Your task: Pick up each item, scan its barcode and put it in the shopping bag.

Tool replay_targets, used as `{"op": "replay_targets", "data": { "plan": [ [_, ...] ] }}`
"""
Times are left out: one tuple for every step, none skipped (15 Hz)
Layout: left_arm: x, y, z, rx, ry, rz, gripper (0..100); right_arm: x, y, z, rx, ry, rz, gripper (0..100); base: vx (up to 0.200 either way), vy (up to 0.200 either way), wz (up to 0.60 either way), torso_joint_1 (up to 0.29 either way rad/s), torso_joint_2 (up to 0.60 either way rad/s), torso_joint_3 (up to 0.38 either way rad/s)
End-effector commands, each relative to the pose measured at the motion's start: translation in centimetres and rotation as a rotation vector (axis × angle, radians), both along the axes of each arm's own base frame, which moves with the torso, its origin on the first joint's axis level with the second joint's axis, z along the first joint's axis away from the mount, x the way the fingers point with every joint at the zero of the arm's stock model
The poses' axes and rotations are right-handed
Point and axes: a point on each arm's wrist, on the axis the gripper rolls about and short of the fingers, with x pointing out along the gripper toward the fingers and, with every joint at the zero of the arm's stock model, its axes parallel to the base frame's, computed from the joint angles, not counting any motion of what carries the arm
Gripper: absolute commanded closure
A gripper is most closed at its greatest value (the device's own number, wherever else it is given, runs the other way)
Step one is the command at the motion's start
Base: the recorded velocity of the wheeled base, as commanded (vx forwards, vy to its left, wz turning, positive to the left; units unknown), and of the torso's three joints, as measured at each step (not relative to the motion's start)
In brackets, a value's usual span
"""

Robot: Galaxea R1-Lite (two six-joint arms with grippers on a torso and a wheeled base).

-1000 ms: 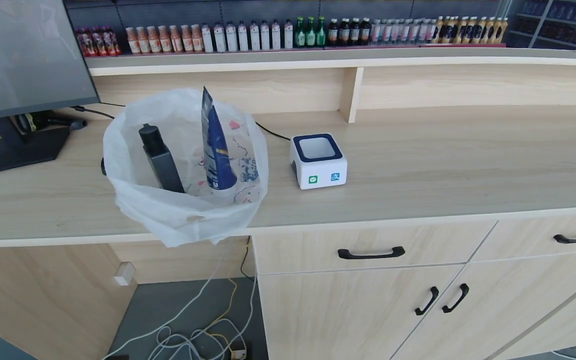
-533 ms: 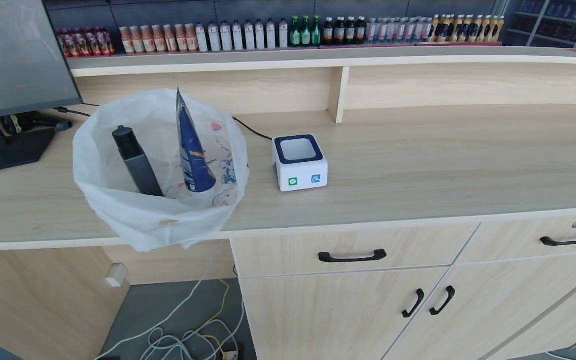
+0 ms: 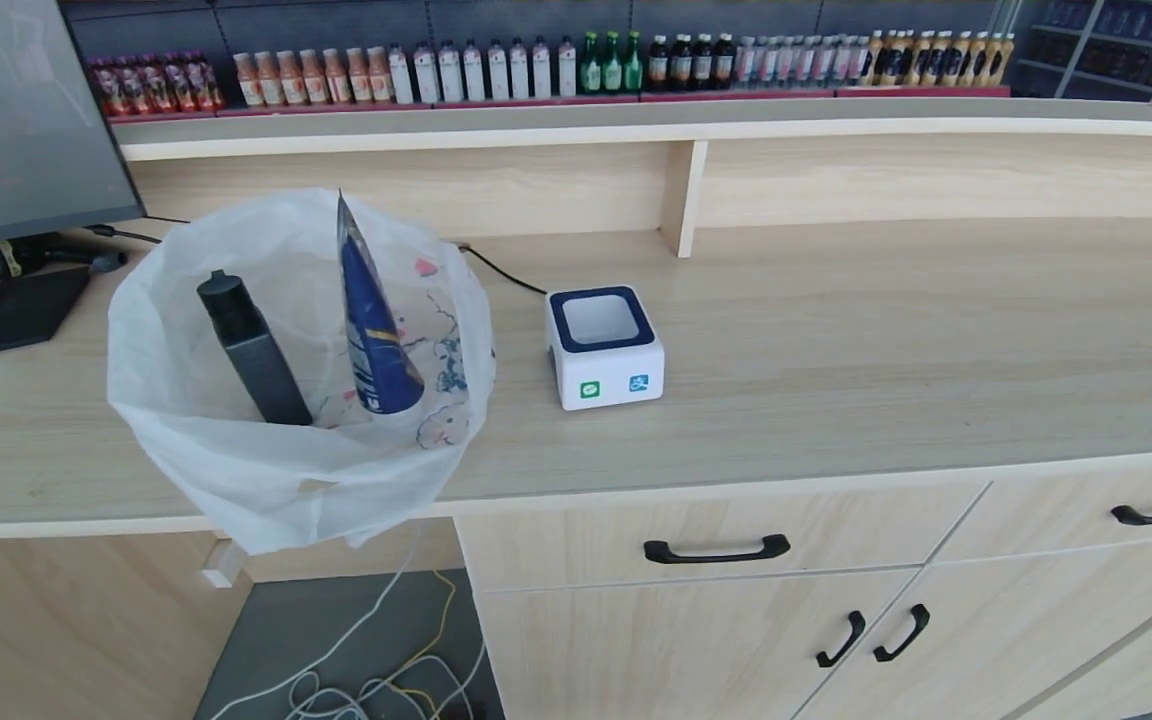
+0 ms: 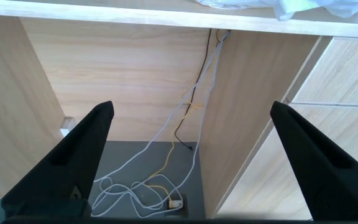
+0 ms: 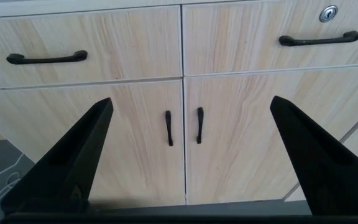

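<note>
left gripper (image 4: 191, 107) wide, empty, low under counter (image 3: 836, 350) | right gripper (image 5: 190, 101) wide, empty, facing cupboard doors (image 5: 135, 149) | shopping bag (image 3: 236, 470) at counter's near edge holds bottle (image 3: 254, 350) and tube (image 3: 371, 330) | scanner (image 3: 604, 350) just beside | step: bagging likely finished; next: find any remaining item

- white scanner (image 3: 604, 347), a cube with a blue-rimmed top, standing upright
- translucent shopping bag (image 3: 236, 480), open, near the scanner's left
- dark bottle (image 3: 254, 350) and blue tube (image 3: 373, 340), leaning inside the shopping bag
</note>
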Motion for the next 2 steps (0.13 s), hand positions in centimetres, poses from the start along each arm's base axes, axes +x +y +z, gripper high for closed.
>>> {"op": "replay_targets", "data": {
  "plan": [
    [0.00, 0.00, 0.00, 0.000, 0.000, 0.000, 0, 0.00, 0.00, 0.00, -0.001, 0.000, 0.000, 0, 0.000, 0.000, 0.00, 0.000, 0.00, 0.000],
    [0.00, 0.00, 0.00, 0.000, 0.000, 0.000, 0, 0.01, 0.00, 0.00, -0.001, 0.002, 0.000, 0, 0.000, 0.000, 0.00, 0.000, 0.00, 0.000]
  ]
}}
